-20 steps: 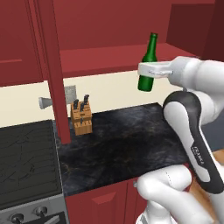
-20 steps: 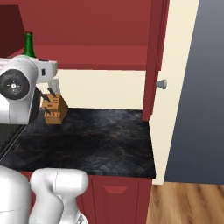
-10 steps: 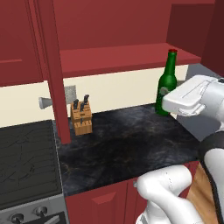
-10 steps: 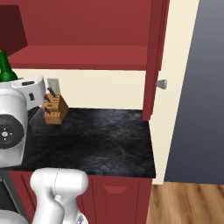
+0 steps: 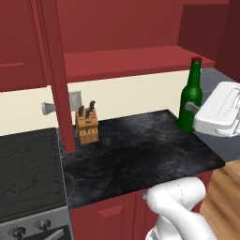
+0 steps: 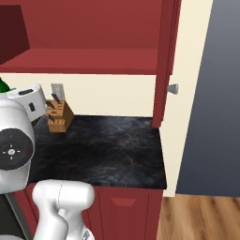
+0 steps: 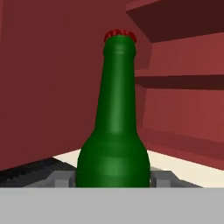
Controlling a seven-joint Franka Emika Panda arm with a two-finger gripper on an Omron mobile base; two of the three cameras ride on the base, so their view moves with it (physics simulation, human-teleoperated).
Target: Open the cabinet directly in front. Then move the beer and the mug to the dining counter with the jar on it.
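The beer [image 5: 191,101], a dark-green bottle with a red cap, stands upright over the right end of the black worktop [image 5: 140,152]. My gripper [image 5: 189,108] is shut on its body from the right. In the hand view the beer [image 7: 114,144] sits between my gripper [image 7: 111,179] fingers. A green sliver of the beer [image 6: 3,86] shows at the left edge of the right base view. The cabinet [image 5: 131,61] is open, with its red shelf bare and its left door [image 5: 56,75] swung out edge-on. The mug and the dining counter are out of view.
A wooden knife block [image 5: 87,125] stands at the back of the worktop by the wall. A dark stove top [image 5: 28,173] lies to the left. The cabinet's right door [image 6: 164,61] hangs open beside a grey panel [image 6: 211,93], above wood floor [image 6: 197,218].
The arm has swung right and down with the beer in its grip, from in front of the cabinet shelf to the worktop's right end. The bottle has stayed upright.
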